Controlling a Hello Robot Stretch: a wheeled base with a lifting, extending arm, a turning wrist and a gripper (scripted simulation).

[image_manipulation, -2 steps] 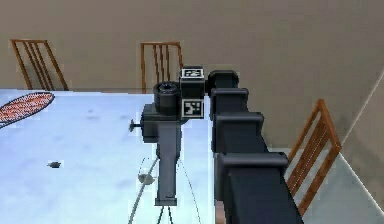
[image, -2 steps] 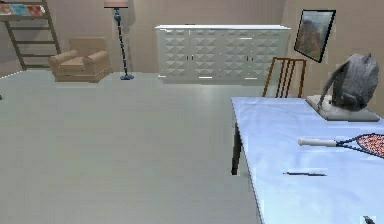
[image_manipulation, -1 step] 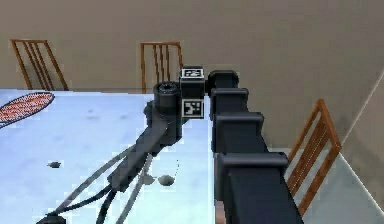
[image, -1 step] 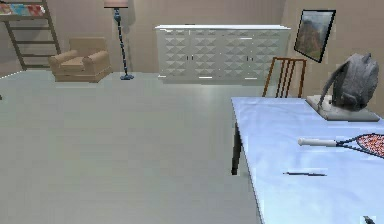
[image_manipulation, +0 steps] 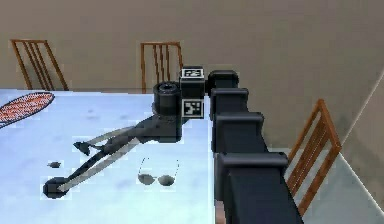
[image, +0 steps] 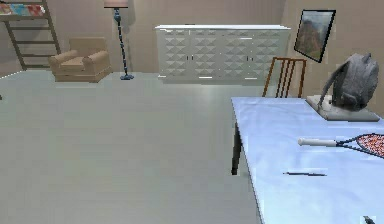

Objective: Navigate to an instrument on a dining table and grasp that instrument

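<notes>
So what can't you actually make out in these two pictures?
Racket: the forward view's right edge cuts off its strung head.
Thin dark thing on the table, forward view: too small to name.
Small dark blob, arm side view: too small to name.
Gripper, arm side view: cannot tell whether it holds anything or touches the table.
Shelf, forward view: cut off by the top-left corner.

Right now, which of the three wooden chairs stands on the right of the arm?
The chair at the arm side view's right edge; the other two stand beyond the table, left of the arm.
</notes>
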